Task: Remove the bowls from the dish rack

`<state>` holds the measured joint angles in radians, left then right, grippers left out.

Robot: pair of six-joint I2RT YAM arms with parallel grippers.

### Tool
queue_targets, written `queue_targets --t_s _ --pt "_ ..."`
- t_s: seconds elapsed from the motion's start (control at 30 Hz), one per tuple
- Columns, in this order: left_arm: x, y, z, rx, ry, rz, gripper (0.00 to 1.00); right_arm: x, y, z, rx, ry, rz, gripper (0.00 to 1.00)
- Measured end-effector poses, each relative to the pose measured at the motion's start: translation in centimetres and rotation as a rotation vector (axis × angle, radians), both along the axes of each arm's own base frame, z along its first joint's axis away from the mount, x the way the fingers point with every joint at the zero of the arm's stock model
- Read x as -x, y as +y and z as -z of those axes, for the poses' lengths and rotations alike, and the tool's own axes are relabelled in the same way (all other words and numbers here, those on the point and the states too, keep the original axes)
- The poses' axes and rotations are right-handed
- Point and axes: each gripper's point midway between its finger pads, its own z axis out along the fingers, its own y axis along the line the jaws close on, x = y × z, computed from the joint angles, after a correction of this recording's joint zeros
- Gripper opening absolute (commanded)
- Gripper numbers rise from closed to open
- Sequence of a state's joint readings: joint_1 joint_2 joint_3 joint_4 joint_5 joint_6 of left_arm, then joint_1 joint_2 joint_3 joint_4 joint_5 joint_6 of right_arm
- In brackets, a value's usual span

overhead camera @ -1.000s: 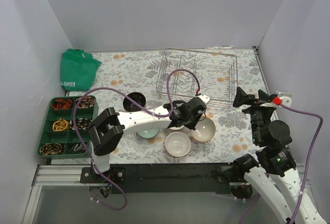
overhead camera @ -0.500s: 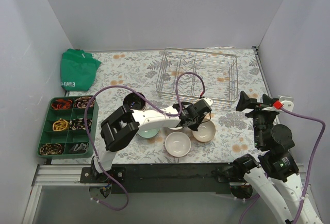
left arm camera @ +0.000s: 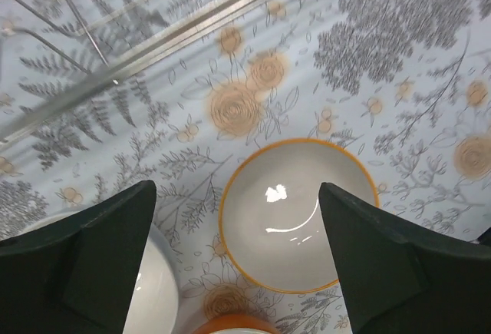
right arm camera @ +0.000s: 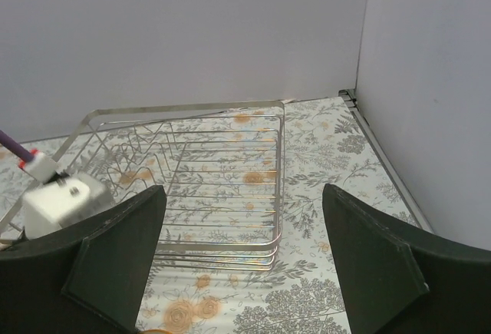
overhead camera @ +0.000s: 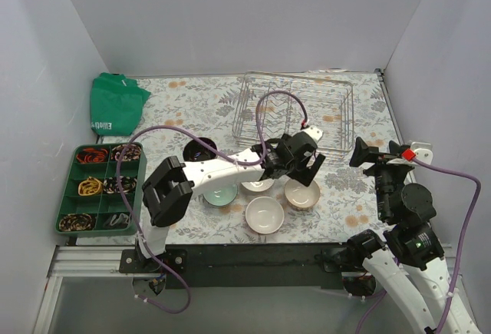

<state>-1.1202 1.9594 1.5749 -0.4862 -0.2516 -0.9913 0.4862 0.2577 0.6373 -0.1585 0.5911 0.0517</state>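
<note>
Since half a second ago, the left gripper (overhead camera: 304, 165) has been lifted up off the orange-rimmed bowl (overhead camera: 301, 194) and moved a little toward the dish rack (overhead camera: 295, 107). Nothing else on the table (overhead camera: 176, 107) has been moved.

In the left wrist view, the left gripper (left arm camera: 234, 192) is seen spread wide, and nothing is held in it. The orange-rimmed bowl (left arm camera: 295, 226) is seen right below, between the two fingers, standing upright on the flowered cloth. Part of a white bowl (left arm camera: 157, 292) is seen just beside it, half hidden by the left finger.

No bowls are seen in the dish rack. Five bowls are set on the table in front of it, close together. A black bowl (overhead camera: 201, 150) is placed furthest left. A teal bowl (overhead camera: 221, 195), a white bowl (overhead camera: 258, 186) and the orange-rimmed bowl are lined up in a row. A pale bowl (overhead camera: 265, 213) is placed nearest the arms.

The right gripper (overhead camera: 365, 151) is held up at the right side, well apart from the bowls. In its own view the right gripper (right arm camera: 243, 190) is spread wide and nothing is held. The dish rack (right arm camera: 230, 188) is seen below it, with bare wires.

A green tray (overhead camera: 70, 226) and a green bag (overhead camera: 115, 104) are kept at the left.
</note>
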Motion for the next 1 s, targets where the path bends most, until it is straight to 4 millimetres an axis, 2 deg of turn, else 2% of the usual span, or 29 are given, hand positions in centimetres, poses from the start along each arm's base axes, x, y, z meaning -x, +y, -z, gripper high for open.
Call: queue_targets --t_s 0.17,0.27,0.33,0.4,0.47,0.53,0.6,0.67,0.83,0.9,1.0 --pt "-4.3 0.4 -6.2 0.135 -0.063 -0.054 0.93 0.0 0.1 0.0 0.004 0.001 -0.003 0.91" --pt "-8.3 3.5 -9.2 0.198 -0.091 -0.145 0.97 -0.1 0.1 0.1 0.010 0.003 -0.003 0.91" --pt "-11.3 6.9 -11.3 0.242 -0.116 -0.234 0.97 -0.2 0.1 0.2 0.018 0.009 -0.002 0.91" --pt "-13.5 10.7 -12.8 0.273 -0.132 -0.322 0.98 -0.3 0.1 0.3 0.027 0.014 -0.002 0.91" --pt "-15.2 16.4 -14.4 0.317 -0.146 -0.437 0.98 -0.3 0.1 0.4 0.036 0.018 0.000 0.91" --pt "-15.9 22.3 -15.8 0.348 -0.175 -0.558 0.98 -0.3 0.1 0.4 0.040 0.020 0.001 0.91" --pt "-15.3 27.2 -17.4 0.374 -0.223 -0.658 0.98 -0.3 0.1 0.4 0.042 0.020 0.003 0.91" --pt "-13.3 30.9 -19.5 0.400 -0.292 -0.733 0.98 -0.3 -0.1 0.5 0.052 0.023 0.010 0.91" --pt "-6.3 35.4 -25.2 0.516 -0.491 -0.786 0.98 0.3 -0.8 0.4 0.078 0.016 0.029 0.91" --pt "-3.6 37.4 -26.4 0.554 -0.563 -0.814 0.98 0.8 -1.3 0.0 0.075 -0.003 0.042 0.91" --pt "0.1 39.9 -26.8 0.595 -0.647 -0.838 0.98 1.8 -2.1 -0.4 0.064 -0.031 0.058 0.91"
